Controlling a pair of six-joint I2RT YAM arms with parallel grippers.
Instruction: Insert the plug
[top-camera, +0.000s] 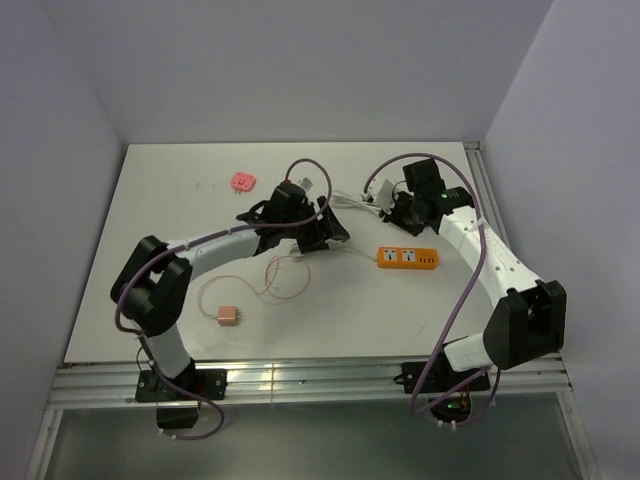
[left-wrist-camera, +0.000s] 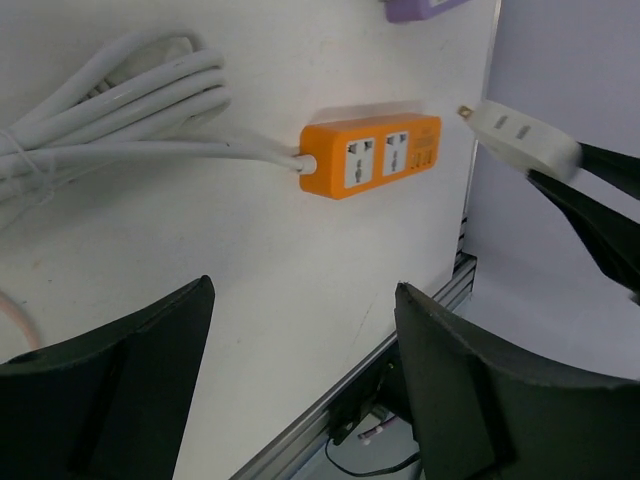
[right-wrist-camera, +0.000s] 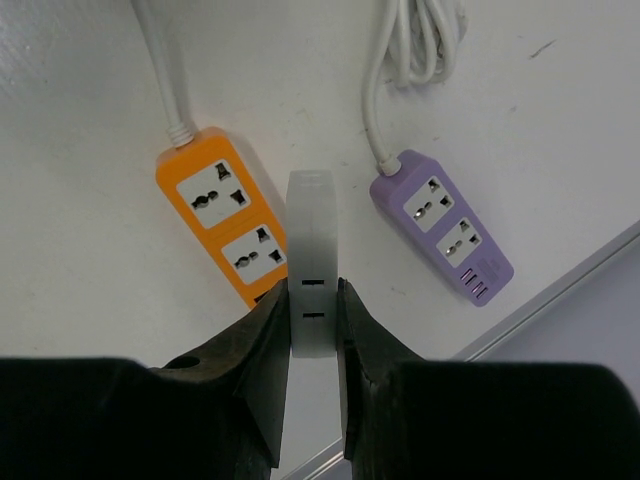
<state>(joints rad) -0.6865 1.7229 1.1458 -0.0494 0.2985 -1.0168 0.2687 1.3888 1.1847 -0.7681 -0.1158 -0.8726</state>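
- Grip on the right side: the right gripper (right-wrist-camera: 313, 300) is pinched narrow on the white plug (right-wrist-camera: 313, 240), one finger flat against each of its sides.
- From the right wrist camera the white plug appears between an orange power strip (right-wrist-camera: 225, 215) and a purple power strip (right-wrist-camera: 445, 228), both lying face up on the white table (right-wrist-camera: 80, 80).
- The left wrist camera shows a brass prong (left-wrist-camera: 465, 110) at the plug's tip, near the end of the orange strip but clear of it.
- The left gripper (left-wrist-camera: 303, 300) stands wide, with nothing between its black fingers (left-wrist-camera: 110, 380), above the table beside the orange strip.
- A bundled white cord (left-wrist-camera: 100, 90) runs into the orange strip.
- In the top view, a pink adapter (top-camera: 242, 180) lies towards the far side, and a small pink connector (top-camera: 228, 316) on a thin wire lies near the left arm.
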